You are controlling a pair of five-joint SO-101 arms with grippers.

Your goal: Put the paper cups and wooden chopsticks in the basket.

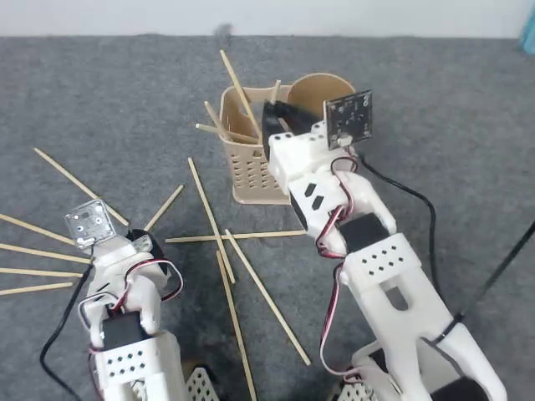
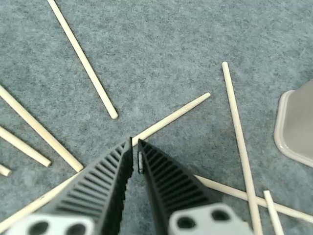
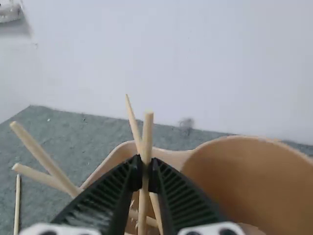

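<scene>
Grey felt-like cloth covers the tabletop (image 1: 451, 125) from the arm bases outward. Closest in, loose chopsticks (image 1: 266, 296) lie flat across it, several fanned out at the left edge and others crossing between the two arms. Left gripper (image 2: 135, 143) sits low over this litter, jaws pinched together with barely a slit at the tips. One chopstick (image 2: 171, 117) runs along the cloth right under those tips; whether it is touched, I can't tell.

Farther out, the beige slotted basket (image 1: 249, 177) stands upright on the grey surface, with a handful of chopsticks (image 1: 236, 83) poking out at angles. Right gripper (image 3: 144, 169) is over the basket's mouth, clenched on a single upright chopstick (image 3: 146, 131) whose lower end goes down inside. Just beside it, a tan paper cup (image 1: 324, 87) sits in the basket too, its round rim rising above the basket's edge.

Beyond everything, a plain white wall (image 3: 195, 58) closes off the room where the grey cloth ends.
</scene>
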